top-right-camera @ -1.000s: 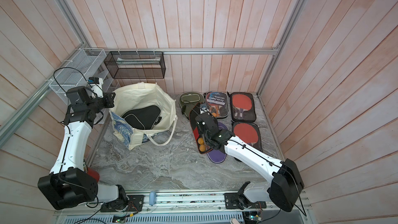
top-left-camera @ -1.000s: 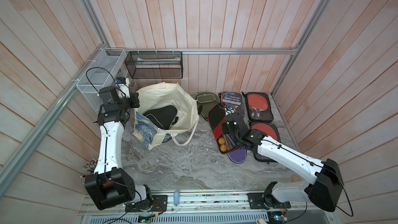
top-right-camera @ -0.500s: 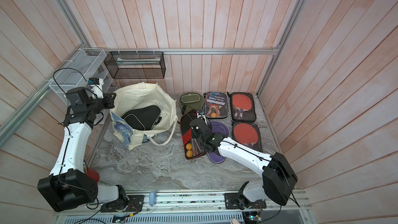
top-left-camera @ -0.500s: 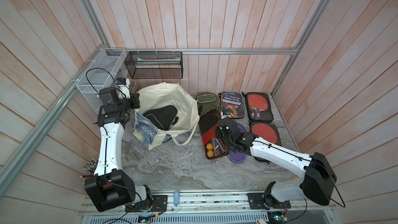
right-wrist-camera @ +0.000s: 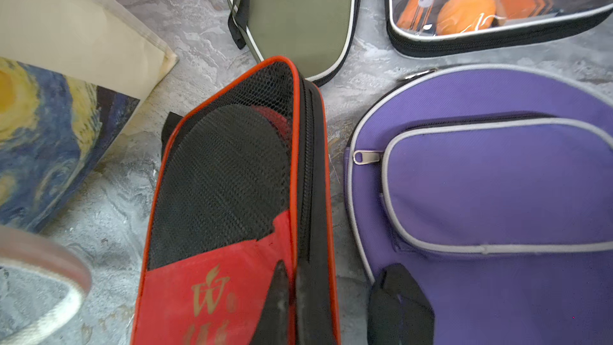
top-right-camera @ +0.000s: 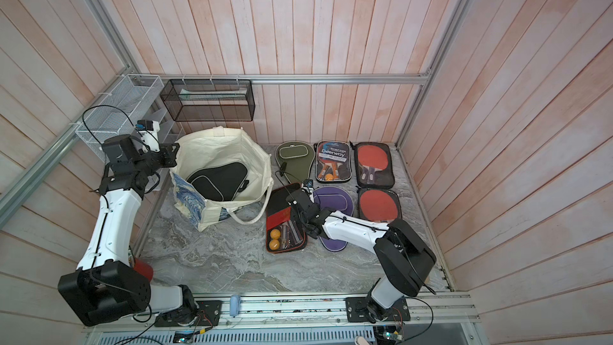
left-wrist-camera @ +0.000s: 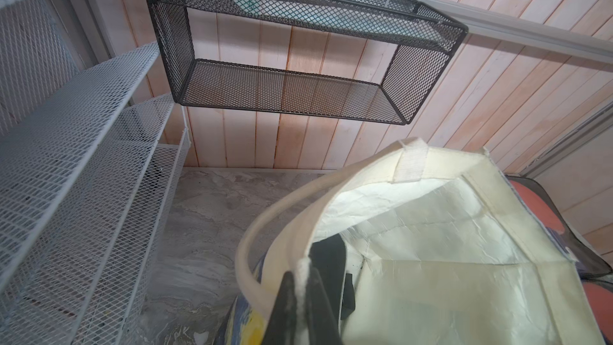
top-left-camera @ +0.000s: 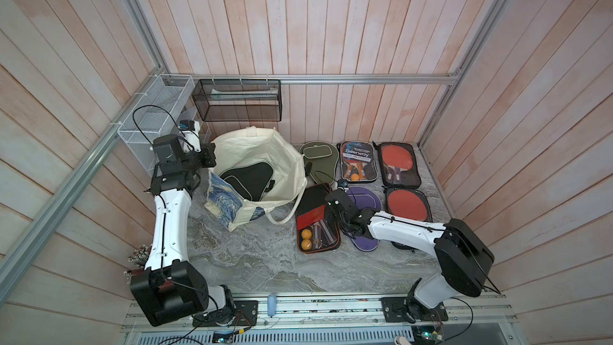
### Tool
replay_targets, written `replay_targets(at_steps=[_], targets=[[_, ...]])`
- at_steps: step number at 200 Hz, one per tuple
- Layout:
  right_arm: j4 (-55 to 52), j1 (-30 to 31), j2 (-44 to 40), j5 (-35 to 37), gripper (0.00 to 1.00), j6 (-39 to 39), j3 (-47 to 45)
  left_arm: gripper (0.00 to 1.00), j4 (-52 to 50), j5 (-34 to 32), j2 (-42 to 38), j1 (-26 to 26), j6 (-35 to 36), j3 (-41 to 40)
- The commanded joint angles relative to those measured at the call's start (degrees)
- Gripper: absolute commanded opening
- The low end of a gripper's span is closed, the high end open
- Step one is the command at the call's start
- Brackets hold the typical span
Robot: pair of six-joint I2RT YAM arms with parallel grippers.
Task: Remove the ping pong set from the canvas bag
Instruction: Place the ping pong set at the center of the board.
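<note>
Inside your canvas bag [top-left-camera: 255, 147] one black paddle case [top-left-camera: 247, 177] lay flat. Your left claw [left-wrist-camera: 300, 280] was pinched on the bag's rim. Just outside the bag, your right claw [right-wrist-camera: 291, 280] clamped the red mesh ping pong set [top-left-camera: 313, 217], two orange balls [top-left-camera: 306, 233] showing inside.

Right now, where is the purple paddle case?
In both top views the purple paddle case lies flat on the robot's right side, between the red-and-black mesh case and a cased red paddle, partly under the right arm.
</note>
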Motion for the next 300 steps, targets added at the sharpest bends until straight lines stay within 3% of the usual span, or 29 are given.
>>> replay_targets(at_steps=[1, 110, 117, 141, 173, 191, 204, 235, 261, 279, 300], targets=[[3.96, 0.30, 0.43, 0.26, 0.00, 1.58, 0.25, 0.00, 4.19, 2.18, -2.10, 0.00, -0.34, -0.03], [4.57, -1.55, 6.12, -2.48, 0.00, 1.61, -0.61, 0.00, 5.25, 3.72, -2.28, -0.47, -0.43, -0.63], [4.46, -1.73, 6.26, -2.86, 0.05, 1.30, -0.51, 0.00, 5.45, 3.95, -2.38, -0.54, -0.43, -0.64], [2.88, -2.08, 6.58, -2.80, 0.07, 0.79, 0.43, 0.00, 5.88, 4.46, -2.76, -0.71, -0.35, -0.92], [2.23, -2.17, 5.29, -2.54, 0.34, -1.18, 0.74, 0.00, 5.76, 4.66, -2.84, -0.66, -0.08, -0.50], [1.13, -2.26, 4.23, -2.66, 0.64, -3.04, 1.52, 0.00, 5.82, 5.20, -2.76, -0.71, 0.01, -0.06], [0.80, -2.25, 2.98, -3.28, 0.99, -5.53, 2.17, 0.00, 5.86, 5.85, -2.63, -0.71, -0.08, 0.24], [0.76, -2.26, -3.50, -5.43, 0.99, -17.27, 4.08, 0.00, 6.24, 9.25, -3.12, -0.66, 0.00, -0.31], [-0.41, -2.54, -10.20, -10.02, 0.99, -32.54, 7.64, 0.00, 7.15, 14.91, -4.53, -2.36, 1.50, -2.73], [-3.58, -2.63, -12.52, -19.33, 0.99, -43.22, 12.56, 0.00, 7.32, 16.69, -5.42, -4.22, 2.97, -4.33], [-8.16, -2.40, -11.29, -35.46, 1.00, -51.47, 20.81, 0.00, 8.00, 18.69, -5.50, -4.86, 2.93, -5.46]])
